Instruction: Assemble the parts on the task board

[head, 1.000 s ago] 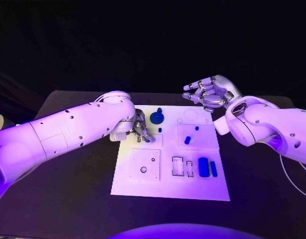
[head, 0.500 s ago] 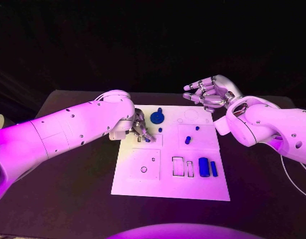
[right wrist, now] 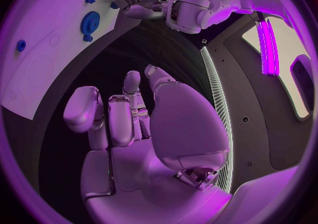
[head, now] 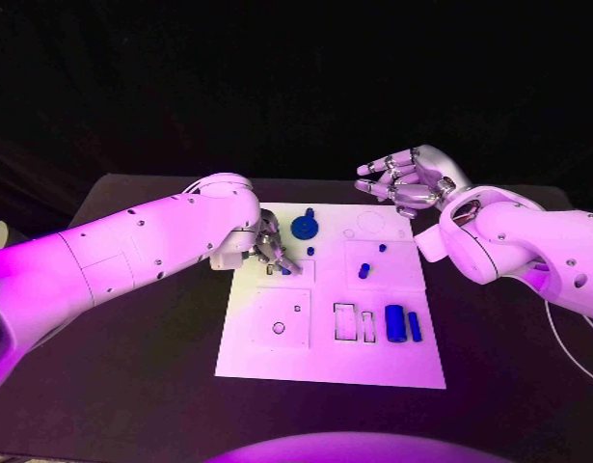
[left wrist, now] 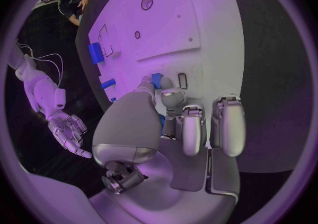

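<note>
Your left silver hand (head: 271, 253) was down on the white rectangular task board (head: 331, 362), upper-left part, fingertips pinching a small blue peg (left wrist: 157, 79) right beside a narrow slot (left wrist: 182, 80) just ahead of it. The right silver hand (head: 403, 183) hovered past the board's far edge, holding nothing with fingers half-curled, so I'd say left was way closer.

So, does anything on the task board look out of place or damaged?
Nothing stands out. The task board lies flat and looks whole, the blue parts lie on it, and the left hand works at a small blue part.
</note>
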Action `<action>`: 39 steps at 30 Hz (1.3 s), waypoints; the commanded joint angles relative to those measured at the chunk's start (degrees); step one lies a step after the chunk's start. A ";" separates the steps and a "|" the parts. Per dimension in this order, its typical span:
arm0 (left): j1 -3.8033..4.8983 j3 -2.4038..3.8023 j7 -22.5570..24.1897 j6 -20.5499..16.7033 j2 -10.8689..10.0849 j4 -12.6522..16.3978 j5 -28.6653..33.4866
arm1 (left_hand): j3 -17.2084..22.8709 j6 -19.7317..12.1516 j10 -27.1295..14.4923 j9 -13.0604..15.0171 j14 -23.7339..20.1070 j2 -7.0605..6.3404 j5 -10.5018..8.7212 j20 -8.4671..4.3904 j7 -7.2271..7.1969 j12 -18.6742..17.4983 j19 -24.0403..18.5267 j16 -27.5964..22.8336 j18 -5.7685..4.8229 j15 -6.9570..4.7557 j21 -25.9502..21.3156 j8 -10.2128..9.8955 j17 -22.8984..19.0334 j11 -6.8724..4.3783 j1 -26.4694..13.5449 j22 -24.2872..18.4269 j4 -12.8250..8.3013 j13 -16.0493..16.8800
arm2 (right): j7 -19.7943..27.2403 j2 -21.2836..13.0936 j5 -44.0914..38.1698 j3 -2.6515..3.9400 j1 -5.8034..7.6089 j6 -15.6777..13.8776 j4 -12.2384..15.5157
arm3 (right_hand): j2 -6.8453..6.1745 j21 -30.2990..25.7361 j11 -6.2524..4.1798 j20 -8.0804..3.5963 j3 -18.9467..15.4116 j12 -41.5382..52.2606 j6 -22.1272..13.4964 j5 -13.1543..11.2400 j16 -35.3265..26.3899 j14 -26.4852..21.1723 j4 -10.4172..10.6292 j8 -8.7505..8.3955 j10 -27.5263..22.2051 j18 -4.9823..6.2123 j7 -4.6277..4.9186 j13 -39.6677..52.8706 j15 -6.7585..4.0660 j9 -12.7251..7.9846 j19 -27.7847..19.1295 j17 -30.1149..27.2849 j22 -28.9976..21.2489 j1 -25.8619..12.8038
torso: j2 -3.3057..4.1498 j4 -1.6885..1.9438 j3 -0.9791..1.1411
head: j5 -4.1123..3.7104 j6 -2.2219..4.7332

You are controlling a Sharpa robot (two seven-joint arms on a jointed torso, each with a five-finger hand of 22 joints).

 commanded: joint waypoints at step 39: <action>-0.45 -0.06 -6.71 -0.06 -0.64 0.34 -1.29 | -5.24 -0.52 -0.49 0.44 6.04 5.23 0.08 -0.40 0.33 -0.60 3.69 0.18 -0.25 -0.18 -0.71 -1.61 15.10 0.12 -1.09 10.43 0.16 -0.69 | -0.11 0.00 -0.97 -0.04 -0.04 0.74 0.05 | 0.13 -0.46 -0.19 0.12 -0.69 -0.06 0.18 0.35 -0.39 1.77 0.11 0.24 -0.26 0.81 -0.07 -0.16 0.32 0.09 -0.16 -0.01 -0.07 -1.04 | 0.00 0.06 -0.03 | -0.08 0.26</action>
